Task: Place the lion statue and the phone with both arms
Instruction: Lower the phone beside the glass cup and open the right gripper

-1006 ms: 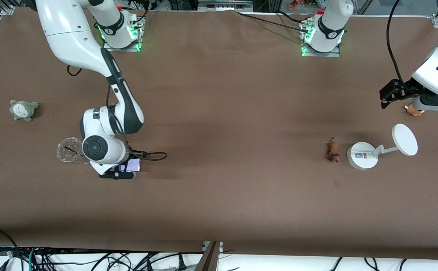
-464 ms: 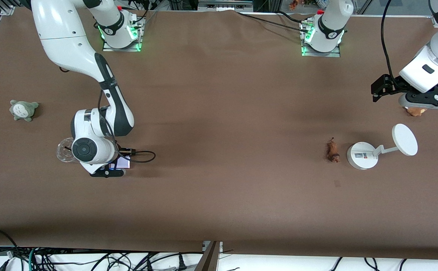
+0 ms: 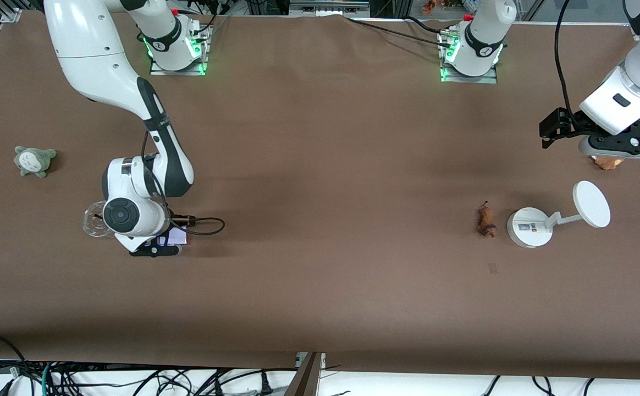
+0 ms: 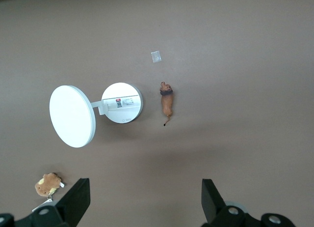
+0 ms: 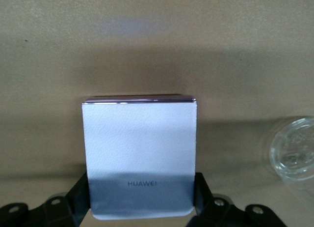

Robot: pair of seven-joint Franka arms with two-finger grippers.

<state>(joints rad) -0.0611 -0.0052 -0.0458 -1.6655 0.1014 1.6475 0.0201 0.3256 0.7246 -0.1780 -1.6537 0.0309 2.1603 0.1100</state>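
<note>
The lion statue lies on the brown table beside the white stand's round base; it also shows in the left wrist view. My left gripper is open and empty, up in the air over a small brown plush, apart from the lion; its fingers frame bare table. The pale-lavender phone is gripped by its sides in my right gripper, low over the table beside a clear glass. In the right wrist view the phone fills the jaws of the right gripper.
The stand's white disc reaches toward the left arm's end; stand and plush show in the left wrist view. A grey-green plush lies near the right arm's end. The glass is close to the phone.
My right gripper has carried the phone toward the right arm's end, closer to the glass. My left gripper has shifted farther from the front camera.
</note>
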